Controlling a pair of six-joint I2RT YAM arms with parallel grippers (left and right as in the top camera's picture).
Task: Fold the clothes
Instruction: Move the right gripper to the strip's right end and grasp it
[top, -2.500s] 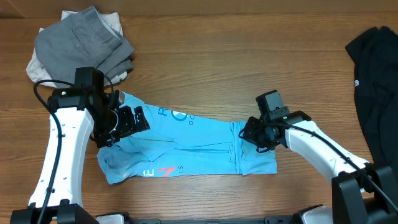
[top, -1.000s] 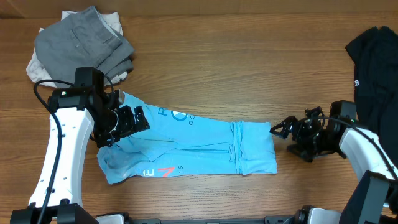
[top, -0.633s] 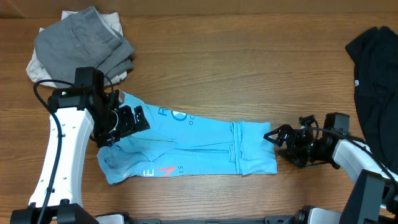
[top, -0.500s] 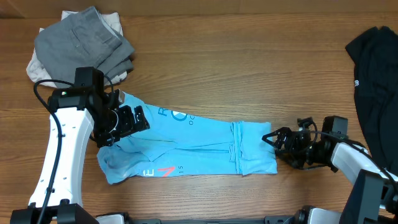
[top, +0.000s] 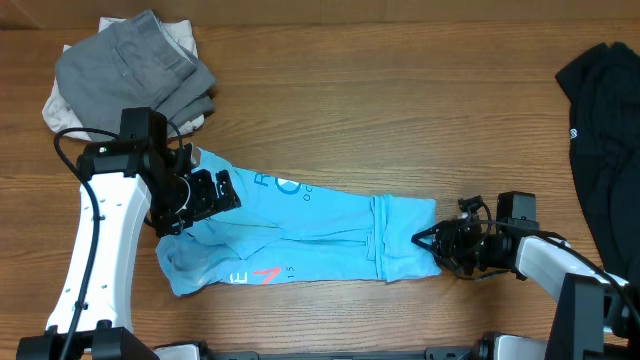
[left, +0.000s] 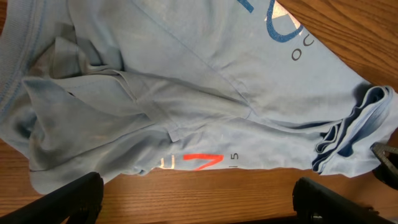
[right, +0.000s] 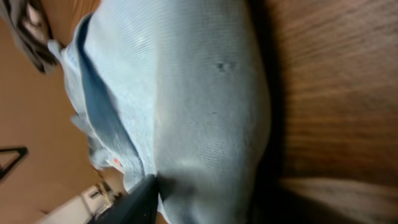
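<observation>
Jaws of the right gripper (top: 423, 240) are set at the T-shirt's (top: 320, 225) right edge, grip not discernible; the left gripper (top: 222, 192) is held spread. A firm pinch is needed before that edge is folded leftward.

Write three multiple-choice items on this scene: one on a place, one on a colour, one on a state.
1. Where does the grey garment lie in the overhead view?
A. lower right
B. upper left
C. centre

2. What colour is the garment at the right edge?
A. black
B. red
C. yellow

3. How is the left gripper?
A. shut on a sock
B. out of view
C. open over the light blue T-shirt

Answers:
1 B: it lies in the top-left corner of the overhead view.
2 A: the cloth there is plainly black.
3 C: the left wrist view shows its fingers wide apart, with the shirt spread below them.
</observation>
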